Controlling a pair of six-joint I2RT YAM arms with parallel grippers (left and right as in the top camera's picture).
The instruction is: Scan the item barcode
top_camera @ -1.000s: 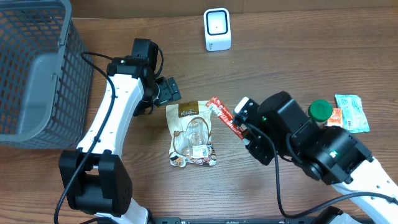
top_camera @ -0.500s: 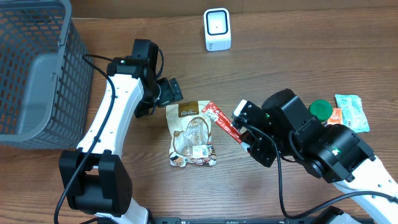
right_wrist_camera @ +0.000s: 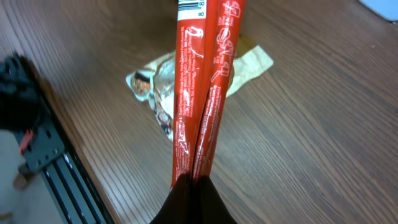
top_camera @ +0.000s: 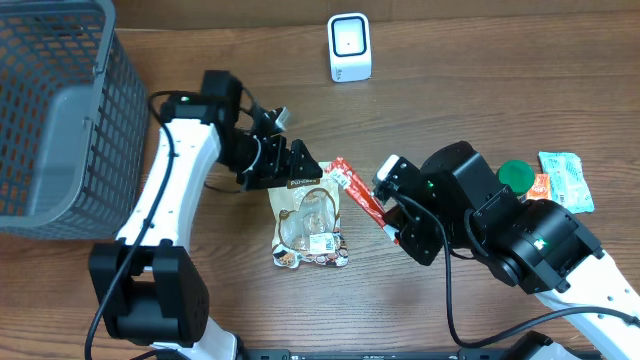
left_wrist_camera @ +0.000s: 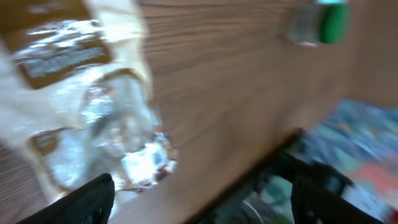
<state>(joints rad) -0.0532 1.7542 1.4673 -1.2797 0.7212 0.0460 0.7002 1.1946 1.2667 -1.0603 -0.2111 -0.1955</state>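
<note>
Right gripper [top_camera: 390, 222] clamped tight on the lower end of a red stick packet [top_camera: 357, 193]. Packet is off the table [top_camera: 480, 90], slanting up and away from the fingers toward the left arm; its far end sits over the top right corner of the snack bag [top_camera: 310, 220]. Right wrist view: gripper [right_wrist_camera: 193, 199] pinches the packet [right_wrist_camera: 199, 93] at the bottom of the frame, a printed barcode [right_wrist_camera: 189, 7] on the far tip, the bag [right_wrist_camera: 163, 81] on the wood beneath. Left gripper [top_camera: 297, 165] at the top edge of the bag, jaws wide apart. Left wrist view is blurred: gripper [left_wrist_camera: 202, 193] spread, the bag [left_wrist_camera: 93, 106] lying flat on the wood with nothing gripped; contact cannot be told. White barcode scanner [top_camera: 349, 47] upright at the far edge, well apart from both items. Grey mesh basket [top_camera: 50, 110] far left. Green-capped bottle [top_camera: 514, 177] and small sachets [top_camera: 565, 180] far right.
</note>
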